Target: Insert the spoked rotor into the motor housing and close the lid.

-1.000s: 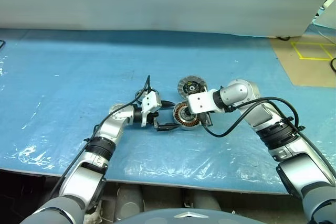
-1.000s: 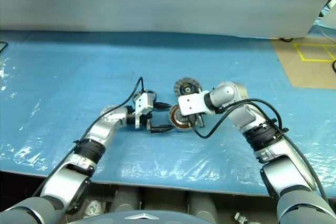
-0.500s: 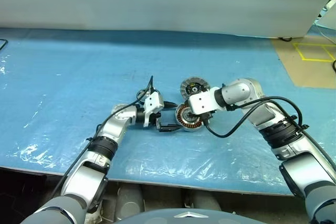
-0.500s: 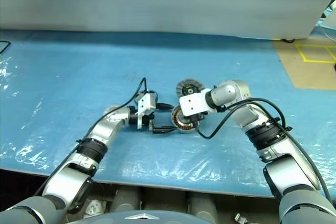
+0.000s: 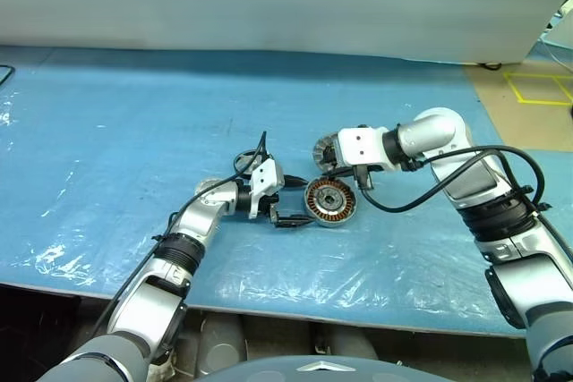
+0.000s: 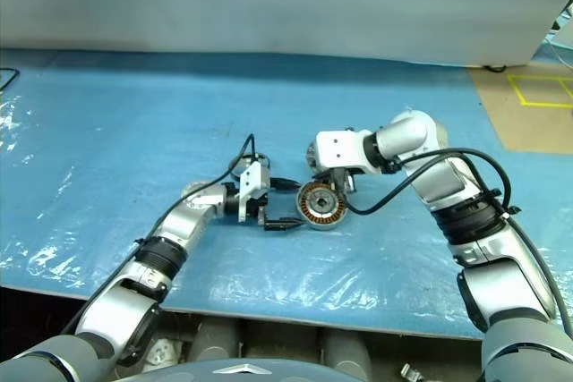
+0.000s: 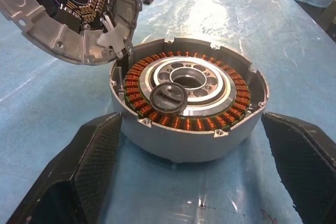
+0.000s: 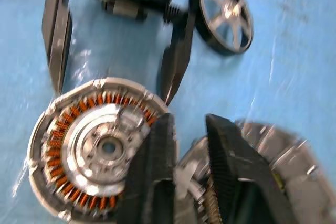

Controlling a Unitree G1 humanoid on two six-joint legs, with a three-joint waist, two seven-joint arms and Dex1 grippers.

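1. We find the rotor (image 8: 226, 11) lying on the surface (image 5: 134, 114) behind the left tool (image 7: 191, 123), not yet inserted.
2. The housing (image 7: 189, 98) sits between the left tool's spread fingers.
3. The right tool's fingers are apart above the lid (image 7: 73, 9), which is tilted at the housing's rim.
4. We advise parking the lid well apart, then seating the rotor centred.
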